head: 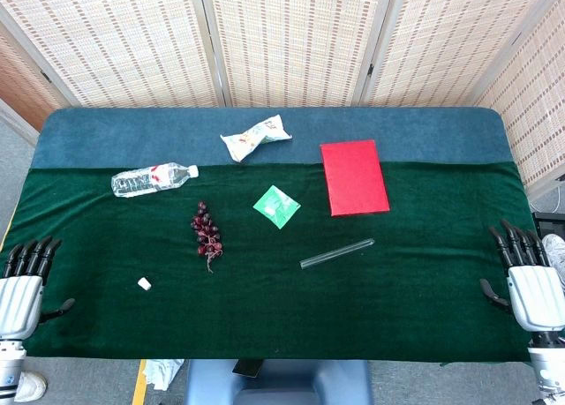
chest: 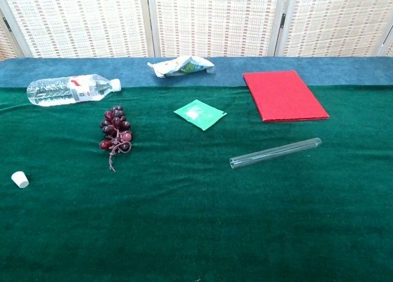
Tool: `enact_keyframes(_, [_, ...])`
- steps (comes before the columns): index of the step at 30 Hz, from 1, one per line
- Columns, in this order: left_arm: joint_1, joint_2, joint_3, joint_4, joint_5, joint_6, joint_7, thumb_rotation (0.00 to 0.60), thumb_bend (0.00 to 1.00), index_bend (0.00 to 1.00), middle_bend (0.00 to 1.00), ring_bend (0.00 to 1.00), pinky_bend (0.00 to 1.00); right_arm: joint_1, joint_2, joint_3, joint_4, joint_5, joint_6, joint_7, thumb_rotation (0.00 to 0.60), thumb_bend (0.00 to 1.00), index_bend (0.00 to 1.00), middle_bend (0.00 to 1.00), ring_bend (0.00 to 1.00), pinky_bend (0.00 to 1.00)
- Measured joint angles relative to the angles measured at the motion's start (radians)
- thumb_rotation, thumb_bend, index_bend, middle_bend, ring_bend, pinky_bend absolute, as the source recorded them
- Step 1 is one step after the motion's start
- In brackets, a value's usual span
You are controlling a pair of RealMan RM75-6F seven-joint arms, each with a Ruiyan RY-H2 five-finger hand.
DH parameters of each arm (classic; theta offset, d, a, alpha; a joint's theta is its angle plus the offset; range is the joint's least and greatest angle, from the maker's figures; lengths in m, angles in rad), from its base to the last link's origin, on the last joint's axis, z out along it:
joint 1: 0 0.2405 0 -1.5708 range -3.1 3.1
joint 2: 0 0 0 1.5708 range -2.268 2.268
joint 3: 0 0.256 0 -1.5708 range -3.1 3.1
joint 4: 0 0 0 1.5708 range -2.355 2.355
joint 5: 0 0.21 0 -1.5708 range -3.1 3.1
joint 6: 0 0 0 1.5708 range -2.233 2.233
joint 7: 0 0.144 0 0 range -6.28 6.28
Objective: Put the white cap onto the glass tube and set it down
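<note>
While clear glass tube (chest: 276,153) lies, stubby white cap (chest: 19,180) sits apart.

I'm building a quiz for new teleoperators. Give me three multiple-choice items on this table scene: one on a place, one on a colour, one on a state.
1. Where does the white cap lie relative to the glass tube?
A. inside it
B. far to its left, in the chest view
C. on the red book

2. What colour is the small packet between the grapes and the red book?
A. green
B. yellow
C. black

3. How are the left hand and right hand?
A. both hold the tube
B. one holds the cap
C. both open, holding nothing

Answers: 1 B, the cap sits near the left edge, well apart from the tube. 2 A, it is plainly green. 3 C, both wait at the table's sides with fingers apart.
</note>
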Motion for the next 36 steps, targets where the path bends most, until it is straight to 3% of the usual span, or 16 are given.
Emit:
enact_keyframes(21, [-0.014, -0.008, -0.003, 0.012, 0.015, -0.003, -0.022, 0.600, 0.18, 0.10, 0.11, 0.07, 0.00, -0.003, 0.009, 0.000, 0.000, -0.014, 0.010, 0.019, 0.600, 0.36, 0.00, 0.00, 0.01, 0.00])
enact_keyframes(36, [-0.163, -0.061, -0.041, 0.123, 0.029, -0.173, -0.090, 0.600, 0.18, 0.12, 0.13, 0.09, 0.00, 0.006, 0.013, 0.004, 0.000, -0.023, 0.006, 0.026, 0.600, 0.36, 0.00, 0.00, 0.01, 0.00])
